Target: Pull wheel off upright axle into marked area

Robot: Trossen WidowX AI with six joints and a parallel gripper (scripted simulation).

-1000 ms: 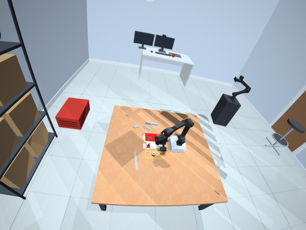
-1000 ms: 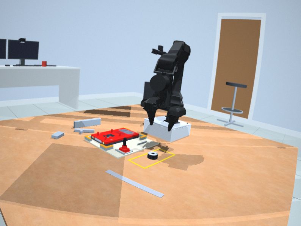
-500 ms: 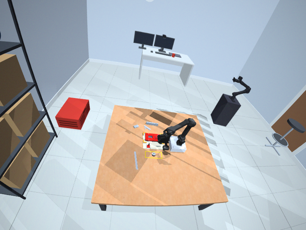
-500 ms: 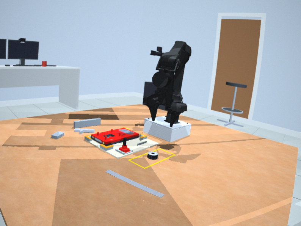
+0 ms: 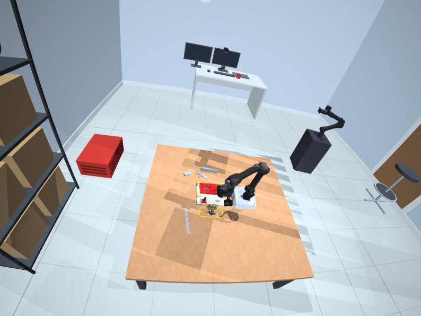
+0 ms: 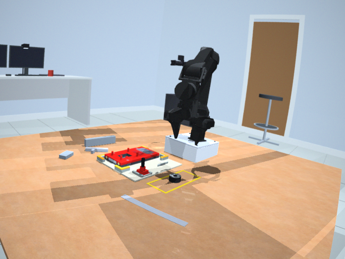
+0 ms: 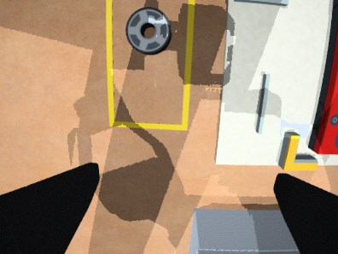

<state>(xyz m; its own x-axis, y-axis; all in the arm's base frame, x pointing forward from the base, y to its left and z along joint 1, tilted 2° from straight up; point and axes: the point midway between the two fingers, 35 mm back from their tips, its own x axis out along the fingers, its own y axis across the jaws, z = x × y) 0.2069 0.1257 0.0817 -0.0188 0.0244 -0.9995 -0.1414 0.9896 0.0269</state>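
The dark wheel (image 5: 211,211) (image 6: 174,177) (image 7: 148,41) with a grey hub lies flat on the table, inside the yellow outline of the marked area (image 5: 199,212) (image 6: 156,188) (image 7: 110,51). The upright axle (image 6: 143,162) is black and bare, on a red base (image 5: 203,201) (image 6: 142,170). My gripper (image 6: 186,141) (image 7: 187,177) is wide open with nothing between its fingers. It hangs above the table near the arm's white base, off to one side of the wheel and touching nothing that I can see. Its fingertips are hard to make out in the top view.
The axle's base stands on a cream board (image 6: 167,166) (image 7: 239,141) with a red car body (image 6: 131,160) (image 7: 330,136) and yellow corner blocks. Grey blocks (image 6: 100,141) (image 6: 66,154) lie behind the board. A flat grey strip (image 5: 186,221) (image 6: 154,210) lies beyond the marked area. The arm's white base (image 5: 244,203) (image 6: 182,149) is close to my gripper.
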